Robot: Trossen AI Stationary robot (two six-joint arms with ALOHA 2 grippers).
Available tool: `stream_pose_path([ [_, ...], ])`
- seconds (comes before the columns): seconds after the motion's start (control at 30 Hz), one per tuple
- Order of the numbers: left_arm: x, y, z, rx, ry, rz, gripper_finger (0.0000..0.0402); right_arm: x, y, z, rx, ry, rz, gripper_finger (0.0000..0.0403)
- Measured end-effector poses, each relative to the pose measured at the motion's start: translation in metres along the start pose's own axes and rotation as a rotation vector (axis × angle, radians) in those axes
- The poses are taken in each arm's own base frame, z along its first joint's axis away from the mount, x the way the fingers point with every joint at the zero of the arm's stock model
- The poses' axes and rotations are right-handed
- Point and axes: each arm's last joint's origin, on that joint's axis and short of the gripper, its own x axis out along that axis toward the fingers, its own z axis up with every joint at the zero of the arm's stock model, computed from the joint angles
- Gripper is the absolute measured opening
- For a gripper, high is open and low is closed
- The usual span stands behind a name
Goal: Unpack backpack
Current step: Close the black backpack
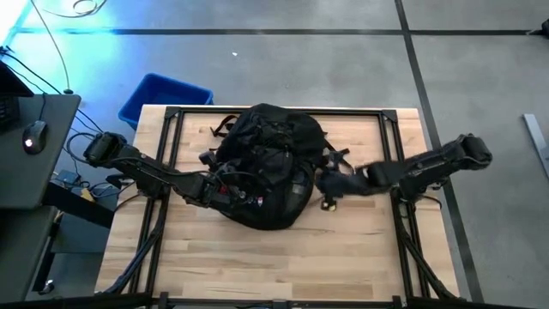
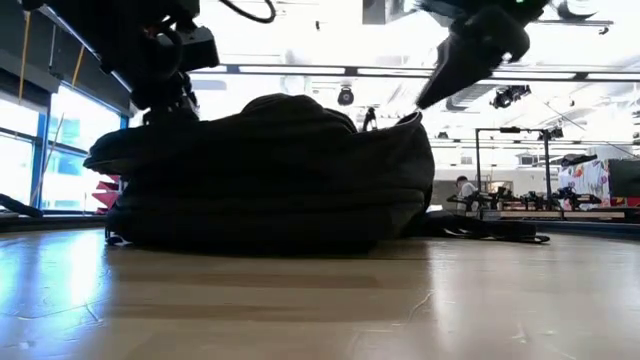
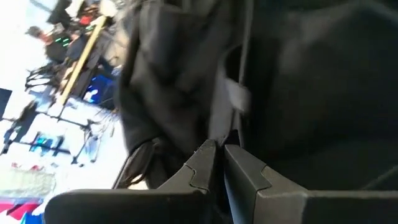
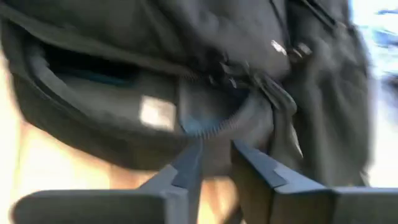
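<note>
High view shows backpack lying mid-table, long axis near-to-far, toward far edge. Looks soft, slumping, bulky; best taken by zipper edge or fabric fold. Left gripper pinched together on dark fabric at left flank. Right gripper just beside right flank, fingers slightly apart, holding nothing.

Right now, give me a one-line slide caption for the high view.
Black backpack on the wooden table, left hand at its front, right hand beside it.
</note>
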Motion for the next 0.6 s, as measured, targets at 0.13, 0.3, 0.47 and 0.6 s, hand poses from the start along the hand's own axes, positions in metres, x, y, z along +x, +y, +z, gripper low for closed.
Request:
stream_pose_path([
  [0.13, -0.002, -0.006, 0.003, 0.064, 0.007, -0.118, 0.0009, 0.016, -0.016, 0.001, -0.081, 0.027, -0.064, 0.0131],
  [0.3, -0.006, -0.009, 0.003, 0.086, 0.001, -0.157, 0.0009, 0.033, -0.038, 0.004, -0.025, 0.004, -0.088, 0.0166],
  [0.47, -0.006, -0.009, 0.003, 0.085, 0.000, -0.155, 0.0009, 0.053, -0.054, -0.002, 0.027, 0.047, -0.010, 0.0163],
  [0.6, -0.007, -0.011, 0.005, 0.074, -0.020, -0.165, 0.0009, 0.067, -0.057, -0.004, 0.049, 0.057, 0.041, 0.0132],
])
